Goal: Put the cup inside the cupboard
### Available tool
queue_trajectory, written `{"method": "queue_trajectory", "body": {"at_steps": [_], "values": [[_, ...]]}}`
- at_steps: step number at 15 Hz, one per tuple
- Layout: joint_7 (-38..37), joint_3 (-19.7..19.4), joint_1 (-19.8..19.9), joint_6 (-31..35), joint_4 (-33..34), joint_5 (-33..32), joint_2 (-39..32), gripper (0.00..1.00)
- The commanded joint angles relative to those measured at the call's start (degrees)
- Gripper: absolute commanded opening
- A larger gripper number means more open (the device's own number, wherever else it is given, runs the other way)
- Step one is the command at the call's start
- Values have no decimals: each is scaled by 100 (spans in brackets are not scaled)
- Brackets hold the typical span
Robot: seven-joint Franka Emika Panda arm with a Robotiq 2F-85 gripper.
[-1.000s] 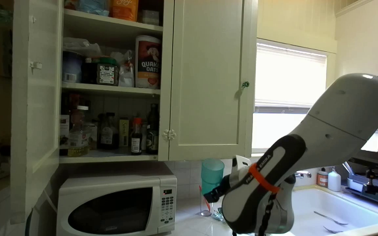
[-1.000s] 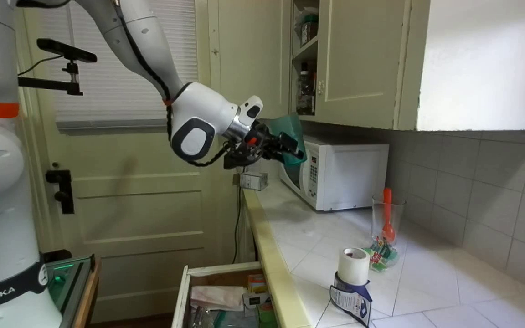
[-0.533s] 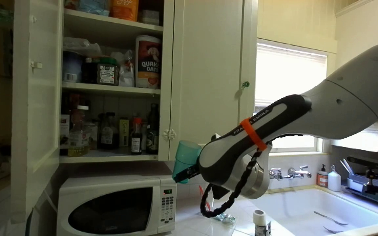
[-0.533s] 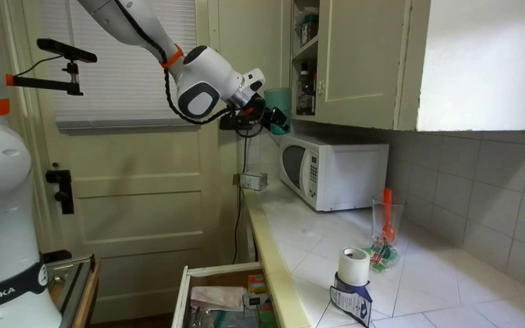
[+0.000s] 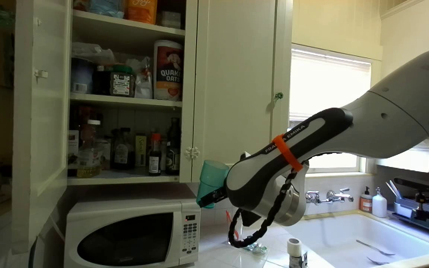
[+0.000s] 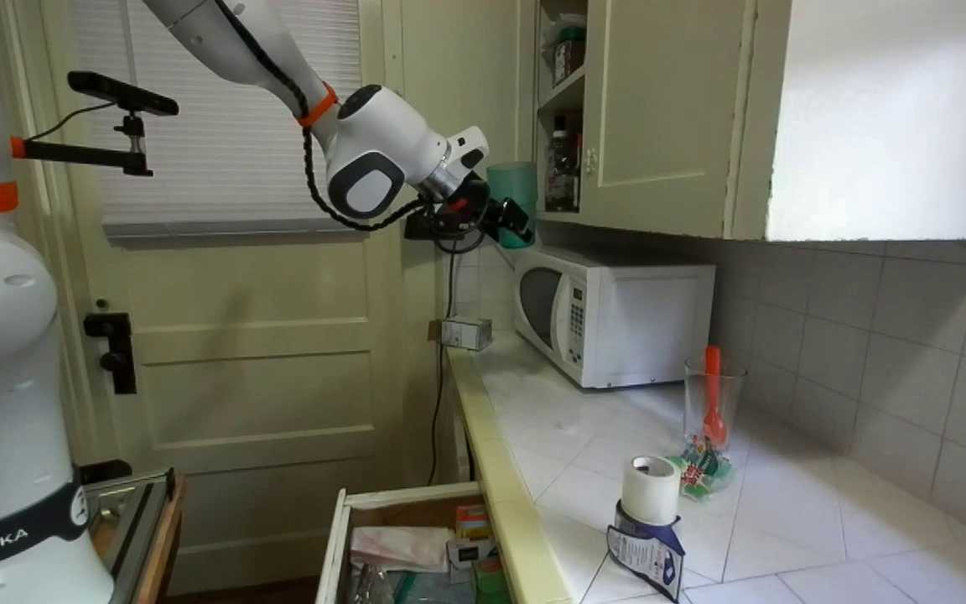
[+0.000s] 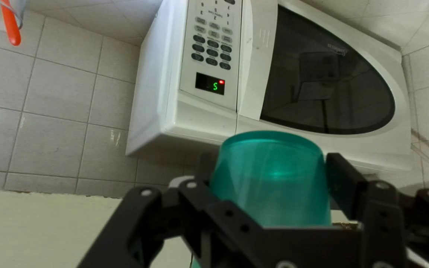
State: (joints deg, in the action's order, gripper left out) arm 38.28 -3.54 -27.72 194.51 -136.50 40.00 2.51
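Note:
The teal see-through cup (image 5: pixel 213 173) is held in the air, slightly tilted, in front of the lower edge of the white cupboard (image 5: pixel 237 85). My gripper (image 5: pixel 207 200) is shut on it, with a finger on either side. The cup (image 6: pixel 511 183) and gripper (image 6: pixel 518 220) are above the microwave's front in an exterior view, left of the cupboard's opening (image 6: pixel 563 96). In the wrist view the cup (image 7: pixel 270 182) fills the space between the fingers (image 7: pixel 272 167). The cupboard's left door (image 5: pixel 48 111) stands open; its lowest shelf (image 5: pixel 125 181) is level with the cup.
The shelves hold bottles (image 5: pixel 155 156), a jar (image 5: pixel 122 82) and an oats tub (image 5: pixel 168 70). The white microwave (image 5: pixel 132 230) stands below the cupboard. A clear glass with a red spoon (image 6: pixel 714 394) and a white roll (image 6: pixel 651 491) stand on the counter. A drawer (image 6: pixel 412 495) is open.
Between one second and half a second ago, the arm raised the cup and brought it toward the open cupboard and microwave. Since then, arm and cup have hardly moved.

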Motion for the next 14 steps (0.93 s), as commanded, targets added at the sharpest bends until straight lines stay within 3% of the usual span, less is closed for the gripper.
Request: {"method": "queue_trajectory", "body": {"at_steps": [1, 10, 12, 14], "values": [[0, 0, 0, 0, 0, 0, 0, 51], [-49, 213, -195, -102, 1482, 70, -1097, 51], [160, -6, -373, -323, 1958, 90, -1369, 51], [252, -464, -684, -633, 2358, 53, -1563, 51]]}}
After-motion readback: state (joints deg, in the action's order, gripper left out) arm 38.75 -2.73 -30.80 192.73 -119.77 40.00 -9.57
